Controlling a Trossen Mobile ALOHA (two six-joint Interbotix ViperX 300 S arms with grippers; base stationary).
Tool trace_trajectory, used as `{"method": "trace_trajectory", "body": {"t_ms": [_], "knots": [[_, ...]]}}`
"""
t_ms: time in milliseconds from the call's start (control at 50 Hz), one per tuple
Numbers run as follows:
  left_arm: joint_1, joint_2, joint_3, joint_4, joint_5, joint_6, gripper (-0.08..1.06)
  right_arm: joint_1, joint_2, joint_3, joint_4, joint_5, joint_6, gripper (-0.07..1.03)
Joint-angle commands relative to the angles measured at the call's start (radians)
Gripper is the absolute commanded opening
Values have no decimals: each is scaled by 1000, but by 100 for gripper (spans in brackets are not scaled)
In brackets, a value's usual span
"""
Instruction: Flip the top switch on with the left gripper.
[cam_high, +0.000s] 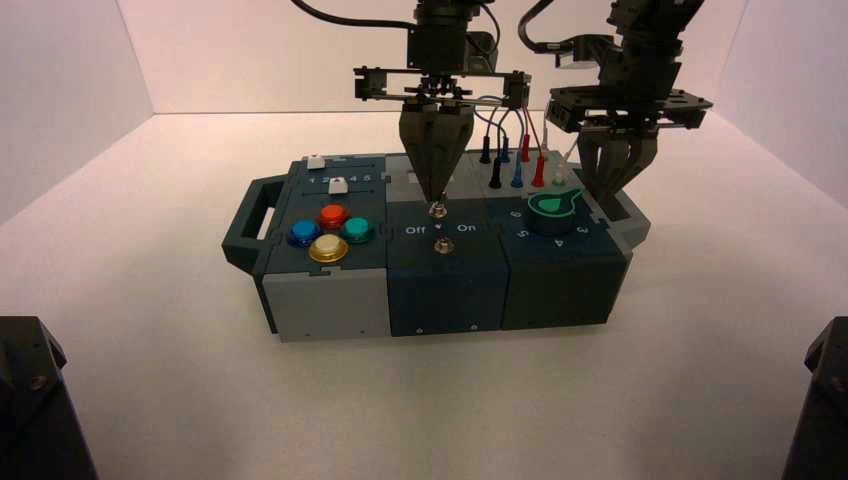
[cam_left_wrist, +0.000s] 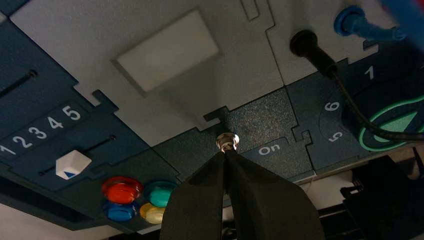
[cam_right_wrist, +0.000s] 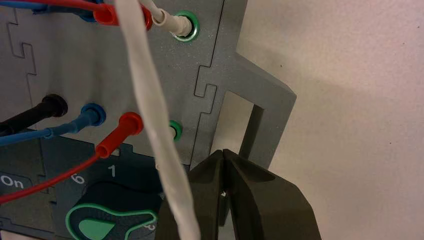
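The box lies beneath both grippers. My left end effector, fingers closed together, points down at the top switch, which sits right at its fingertips. My idle right end effector, its tips together, hangs above the box's handle.

Bench: pale, smooth surface, extending to base of wall. Back wall: plain, whitish, upright. Side walls: one at left, one at right. Lighting: pinkish toward sides.
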Motion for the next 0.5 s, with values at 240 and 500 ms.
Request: {"method": "trace_trajectory", "body": {"t_ms": [240, 500], "knots": [[-38, -152, 37, 40, -52, -5, -3, 12, 11, 0, 5, -3, -8, -2], [-25, -227, 101, 44, -95, -6, -3, 12, 26, 0, 5, -2, -8, -2]]}}
